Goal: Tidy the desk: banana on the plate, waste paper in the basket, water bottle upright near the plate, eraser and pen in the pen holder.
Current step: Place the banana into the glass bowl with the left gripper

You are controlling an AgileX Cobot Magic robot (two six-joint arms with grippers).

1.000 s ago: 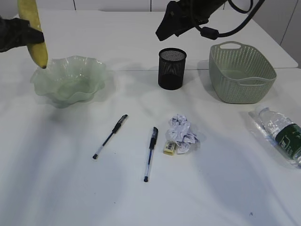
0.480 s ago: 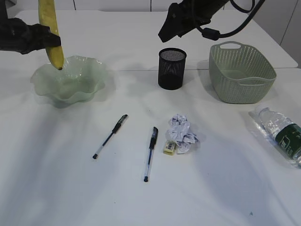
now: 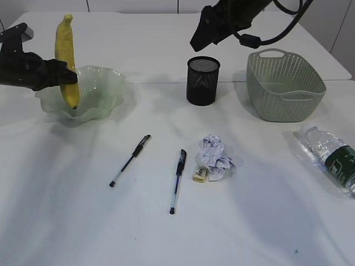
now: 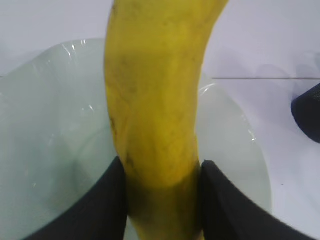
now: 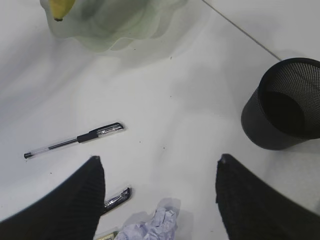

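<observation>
Left end effector [image 3: 55,75] clamped on banana [image 3: 66,58], held upright with its lower tip inside the plate [image 3: 108,91]: placing step. Next: lower, release. Right end effector [image 5: 160,165] hovers above the surface, jaws apart, empty.

The two dark fingers [image 5: 80,197] of the right gripper [image 5: 160,197] stand wide apart above the white table [image 5: 180,100]. Between them lie crumpled paper [image 5: 150,227] and a pen [image 5: 75,140]. A black mesh pen holder [image 5: 285,107] stands right; the banana tip [image 5: 61,7] hangs in a greenish glass bowl [image 5: 120,25].
</observation>
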